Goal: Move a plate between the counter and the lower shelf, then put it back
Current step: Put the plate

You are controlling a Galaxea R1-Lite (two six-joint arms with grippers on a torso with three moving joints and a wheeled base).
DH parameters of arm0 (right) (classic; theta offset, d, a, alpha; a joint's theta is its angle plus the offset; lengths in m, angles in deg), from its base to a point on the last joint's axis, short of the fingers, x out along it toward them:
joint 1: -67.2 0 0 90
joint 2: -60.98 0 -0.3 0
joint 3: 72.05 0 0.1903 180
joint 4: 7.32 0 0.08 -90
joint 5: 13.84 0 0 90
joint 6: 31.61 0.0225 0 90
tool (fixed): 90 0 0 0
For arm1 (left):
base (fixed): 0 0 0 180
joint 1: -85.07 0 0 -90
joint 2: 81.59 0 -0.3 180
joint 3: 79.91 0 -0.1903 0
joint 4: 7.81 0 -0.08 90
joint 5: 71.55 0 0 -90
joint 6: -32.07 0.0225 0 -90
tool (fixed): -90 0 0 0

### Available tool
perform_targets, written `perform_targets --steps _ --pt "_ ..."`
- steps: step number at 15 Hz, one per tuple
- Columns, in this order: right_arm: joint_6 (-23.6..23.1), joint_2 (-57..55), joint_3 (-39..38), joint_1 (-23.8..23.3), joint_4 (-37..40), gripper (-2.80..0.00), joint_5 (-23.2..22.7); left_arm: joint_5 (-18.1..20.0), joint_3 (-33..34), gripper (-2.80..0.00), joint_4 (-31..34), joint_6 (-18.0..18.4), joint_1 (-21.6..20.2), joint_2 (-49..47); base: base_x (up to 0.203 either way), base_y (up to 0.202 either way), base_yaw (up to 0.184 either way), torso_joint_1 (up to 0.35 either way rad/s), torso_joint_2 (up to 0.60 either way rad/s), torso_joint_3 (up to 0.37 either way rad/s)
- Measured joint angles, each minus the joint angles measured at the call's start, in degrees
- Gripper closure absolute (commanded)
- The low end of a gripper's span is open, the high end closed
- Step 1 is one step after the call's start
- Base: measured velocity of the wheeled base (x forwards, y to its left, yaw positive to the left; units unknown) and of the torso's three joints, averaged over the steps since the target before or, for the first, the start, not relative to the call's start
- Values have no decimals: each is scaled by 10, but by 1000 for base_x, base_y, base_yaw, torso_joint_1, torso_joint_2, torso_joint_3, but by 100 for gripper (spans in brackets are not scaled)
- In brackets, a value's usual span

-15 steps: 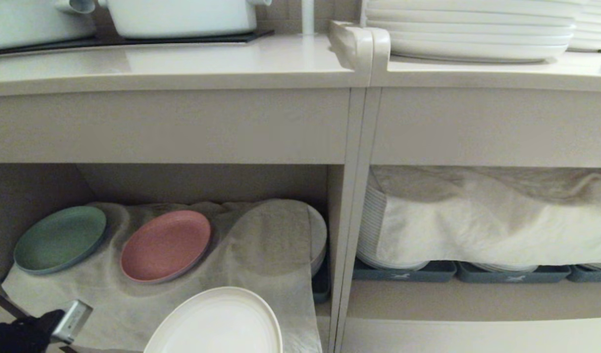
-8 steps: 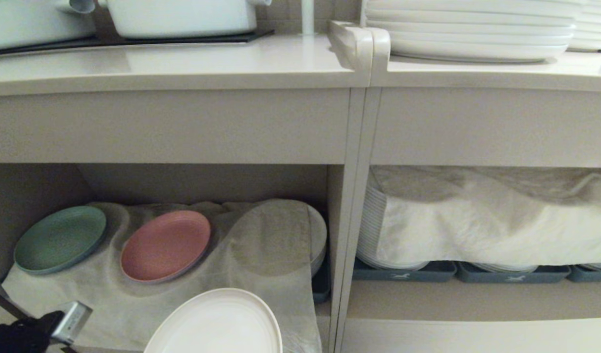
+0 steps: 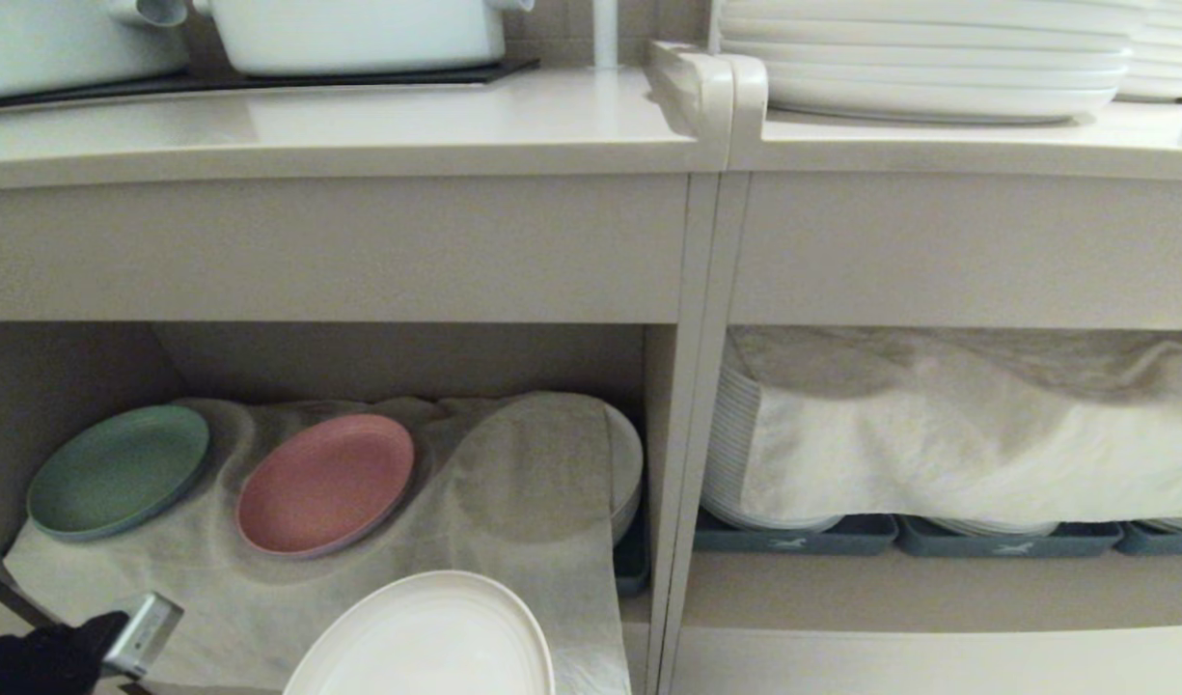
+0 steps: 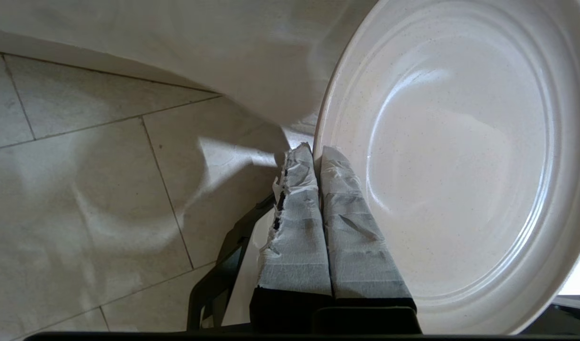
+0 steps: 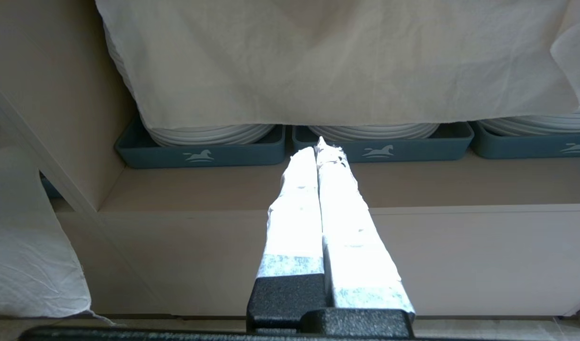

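Observation:
The cream plate [image 3: 426, 637] hangs tilted at the front of the lower shelf [image 3: 407, 362], just before the white gauzy cloth [image 3: 523, 492]. My left gripper [image 4: 316, 151] is shut on the plate [image 4: 460, 156], with one taped finger inside the rim and one outside. Only the left arm's dark wrist [image 3: 31, 658] shows in the head view, at the bottom left. The beige counter [image 3: 359, 125] runs above. My right gripper [image 5: 320, 144] is shut on nothing, parked in front of the neighbouring compartment.
A green plate [image 3: 118, 470] and a pink plate [image 3: 325, 483] lie on the cloth further in. White pots [image 3: 359, 34] stand on the black hob. Large white plates [image 3: 923, 58] are stacked at the upper right. Grey-blue trays [image 5: 200, 151] hold cloth-covered plates. Tiled floor [image 4: 81, 189] lies below the held plate.

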Motion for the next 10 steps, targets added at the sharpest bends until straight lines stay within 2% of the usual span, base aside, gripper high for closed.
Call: perform_targets --steps 6,10 --pt "0 0 0 0 0 0 0 0 0 0 1 0 0 4 0 0 0 0 0 0" --pt "0 0 0 0 0 0 0 0 -3 0 26 0 0 22 0 0 0 0 0 0"
